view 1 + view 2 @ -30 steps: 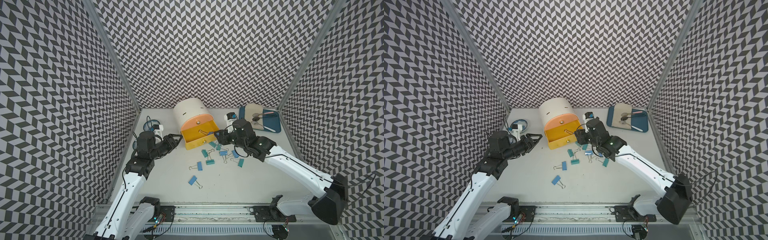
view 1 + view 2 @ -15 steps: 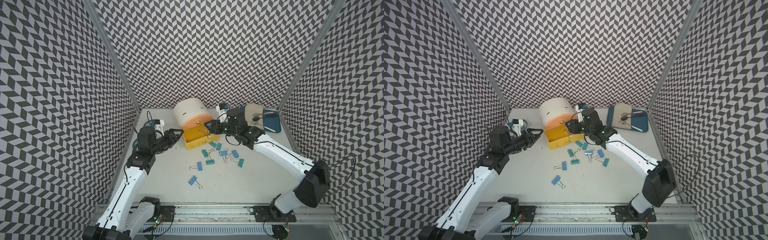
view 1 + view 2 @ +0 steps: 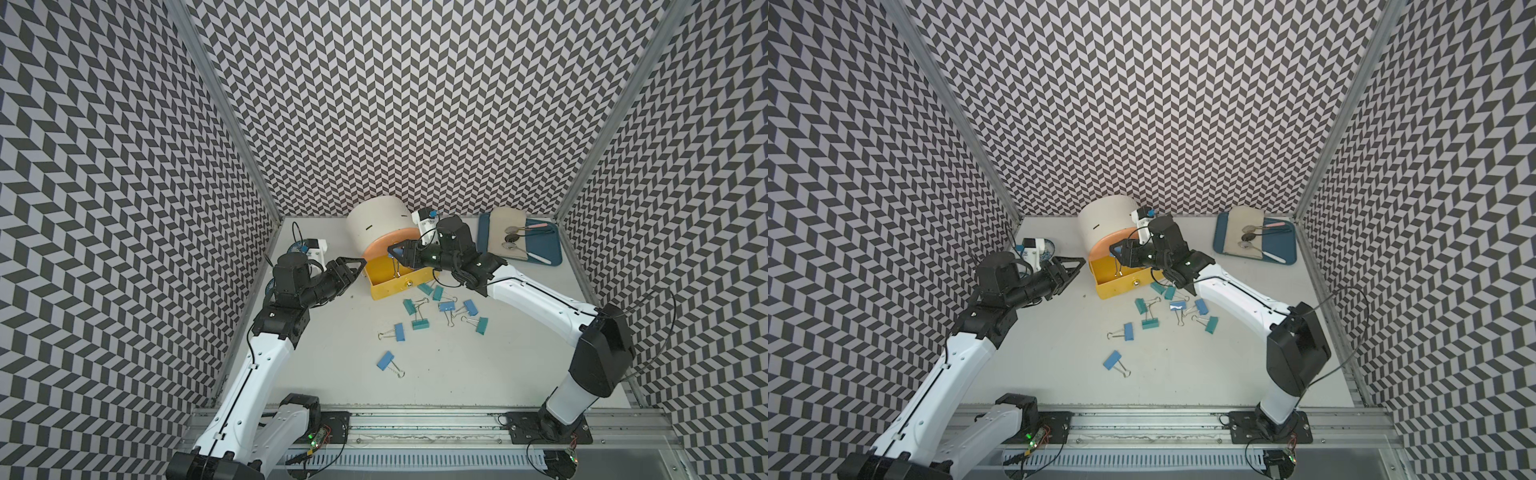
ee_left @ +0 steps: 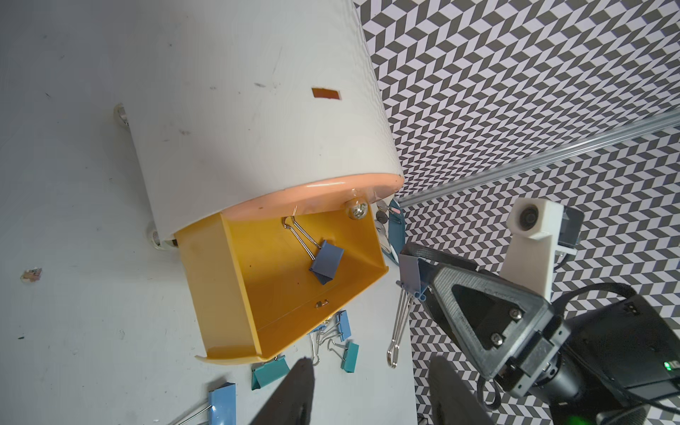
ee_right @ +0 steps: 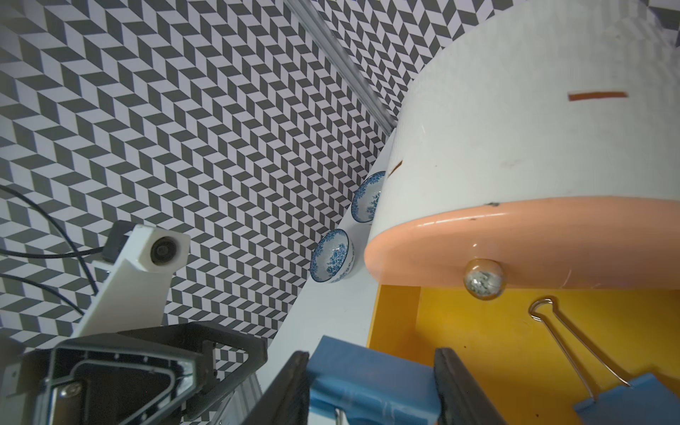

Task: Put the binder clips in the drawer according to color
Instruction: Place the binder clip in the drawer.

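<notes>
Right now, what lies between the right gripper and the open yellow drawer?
Only the blue binder clip that the right gripper holds, its wire handles hanging down toward the yellow drawer; the left wrist view shows it.

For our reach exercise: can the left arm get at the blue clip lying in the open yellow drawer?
Probably not yet: the open left gripper sits beside the yellow drawer, but the right gripper, shut on another blue clip, hangs over the clip inside.
</notes>
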`<control>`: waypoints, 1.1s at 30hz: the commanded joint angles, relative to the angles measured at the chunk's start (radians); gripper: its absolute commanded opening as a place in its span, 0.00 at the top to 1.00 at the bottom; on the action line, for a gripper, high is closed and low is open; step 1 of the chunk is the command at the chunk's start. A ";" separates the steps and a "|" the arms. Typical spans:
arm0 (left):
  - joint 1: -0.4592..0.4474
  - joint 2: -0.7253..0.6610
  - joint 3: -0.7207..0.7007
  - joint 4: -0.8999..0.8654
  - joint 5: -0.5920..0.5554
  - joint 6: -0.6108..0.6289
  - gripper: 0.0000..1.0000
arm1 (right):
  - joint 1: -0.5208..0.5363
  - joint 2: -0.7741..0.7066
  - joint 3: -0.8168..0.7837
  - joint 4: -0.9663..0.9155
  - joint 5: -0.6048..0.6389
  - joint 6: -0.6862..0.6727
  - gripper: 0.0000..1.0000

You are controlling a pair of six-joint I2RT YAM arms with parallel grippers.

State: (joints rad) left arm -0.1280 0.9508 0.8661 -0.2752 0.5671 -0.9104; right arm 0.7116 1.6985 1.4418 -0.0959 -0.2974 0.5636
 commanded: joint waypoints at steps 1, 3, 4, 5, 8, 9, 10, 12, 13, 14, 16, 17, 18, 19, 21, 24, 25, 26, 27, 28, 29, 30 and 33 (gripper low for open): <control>0.014 -0.011 -0.008 0.009 0.019 0.019 0.46 | 0.006 0.028 0.040 0.102 -0.011 0.009 0.50; 0.020 -0.015 -0.012 0.003 0.022 0.024 0.46 | 0.006 0.037 0.043 0.109 0.005 0.002 0.49; 0.024 -0.015 -0.014 0.001 0.024 0.025 0.46 | 0.006 0.040 0.044 0.116 0.014 -0.004 0.49; 0.027 -0.017 -0.015 0.002 0.028 0.027 0.46 | 0.006 0.044 0.043 0.124 0.021 -0.009 0.48; 0.034 -0.016 -0.020 0.000 0.038 0.031 0.46 | 0.013 0.056 0.042 0.147 0.053 -0.038 0.47; 0.037 -0.014 -0.019 -0.001 0.042 0.034 0.46 | 0.018 0.060 0.044 0.151 0.068 -0.058 0.47; 0.039 -0.014 -0.016 -0.004 0.045 0.035 0.46 | 0.024 0.064 0.047 0.151 0.088 -0.081 0.46; 0.044 -0.015 -0.011 -0.009 0.046 0.041 0.46 | 0.032 0.069 0.050 0.150 0.113 -0.107 0.46; 0.046 -0.015 -0.010 -0.014 0.047 0.044 0.46 | 0.033 0.071 0.049 0.150 0.121 -0.116 0.46; 0.049 -0.015 -0.009 -0.017 0.048 0.045 0.46 | 0.034 0.075 0.052 0.148 0.126 -0.121 0.46; 0.055 -0.018 -0.010 -0.023 0.051 0.050 0.46 | 0.035 0.079 0.054 0.147 0.137 -0.131 0.46; 0.057 -0.020 -0.011 -0.025 0.051 0.050 0.46 | 0.035 0.081 0.054 0.148 0.140 -0.133 0.45; 0.060 -0.020 -0.012 -0.025 0.053 0.051 0.46 | 0.035 0.084 0.054 0.148 0.141 -0.134 0.44; 0.062 -0.021 -0.013 -0.025 0.055 0.051 0.46 | 0.035 0.088 0.055 0.147 0.141 -0.137 0.43; 0.066 -0.020 -0.016 -0.025 0.058 0.052 0.46 | 0.035 0.093 0.061 0.145 0.143 -0.140 0.40; 0.072 -0.015 -0.015 -0.025 0.065 0.054 0.46 | 0.037 0.100 0.069 0.139 0.144 -0.143 0.35; 0.075 -0.014 -0.015 -0.025 0.068 0.056 0.46 | 0.036 0.101 0.070 0.137 0.145 -0.145 0.33; 0.076 -0.012 -0.015 -0.025 0.069 0.057 0.46 | 0.037 0.101 0.069 0.137 0.145 -0.144 0.31; 0.077 -0.011 -0.013 -0.026 0.070 0.059 0.46 | 0.037 0.101 0.071 0.136 0.147 -0.146 0.30; 0.079 -0.011 -0.012 -0.025 0.072 0.059 0.46 | 0.037 0.101 0.075 0.136 0.148 -0.146 0.29; 0.080 -0.009 -0.012 -0.025 0.074 0.060 0.46 | 0.037 0.100 0.075 0.136 0.148 -0.146 0.28; 0.082 -0.009 -0.011 -0.027 0.076 0.061 0.46 | 0.036 0.098 0.077 0.134 0.150 -0.148 0.28; 0.085 -0.009 -0.009 -0.030 0.079 0.066 0.46 | 0.037 0.086 0.078 0.131 0.153 -0.149 0.28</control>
State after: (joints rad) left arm -0.0513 0.9478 0.8547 -0.2935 0.6266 -0.8677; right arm 0.7433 1.7897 1.4887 -0.0063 -0.1604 0.4271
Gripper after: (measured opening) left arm 0.543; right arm 0.724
